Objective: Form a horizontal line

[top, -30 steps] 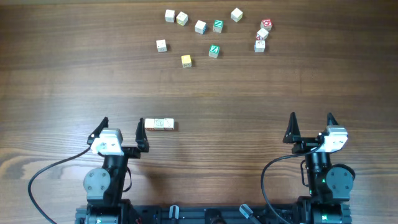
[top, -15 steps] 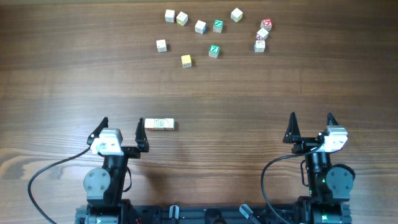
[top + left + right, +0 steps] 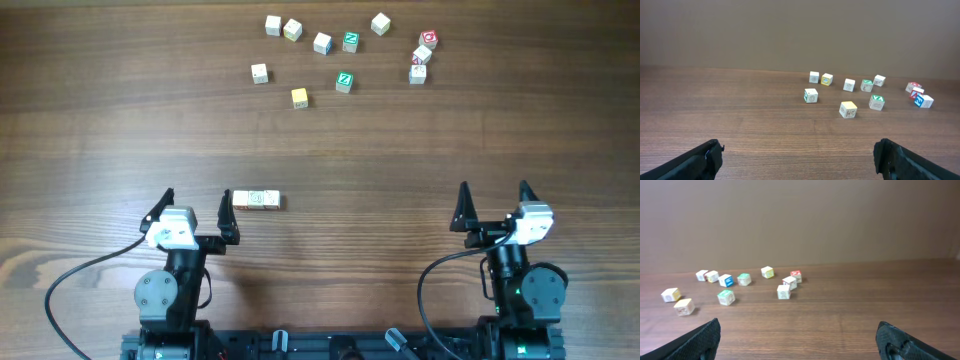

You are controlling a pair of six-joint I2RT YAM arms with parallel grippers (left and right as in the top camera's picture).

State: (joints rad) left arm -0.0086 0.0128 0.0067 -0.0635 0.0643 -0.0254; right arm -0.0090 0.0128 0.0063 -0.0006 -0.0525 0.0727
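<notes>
A short horizontal line (image 3: 257, 200) of three pale wooden cubes, touching side by side, lies on the wooden table near the front left. My left gripper (image 3: 197, 198) is open and empty, with its right finger just left of the row. The row is out of view in the left wrist view, where the open jaws (image 3: 797, 152) frame bare table. My right gripper (image 3: 493, 190) is open and empty at the front right, far from the row. Its jaws (image 3: 797, 332) also frame bare wood.
Several loose cubes lie scattered along the far side: a yellow-topped one (image 3: 299, 97), green-topped ones (image 3: 344, 81) (image 3: 350, 41), white ones (image 3: 259, 72) (image 3: 322, 42), and a red-marked cluster (image 3: 421, 55) at the far right. They also show in both wrist views (image 3: 848, 109) (image 3: 726, 297).
My right gripper has shifted slightly to the left. The left arm, the row and the loose cubes have not moved.
</notes>
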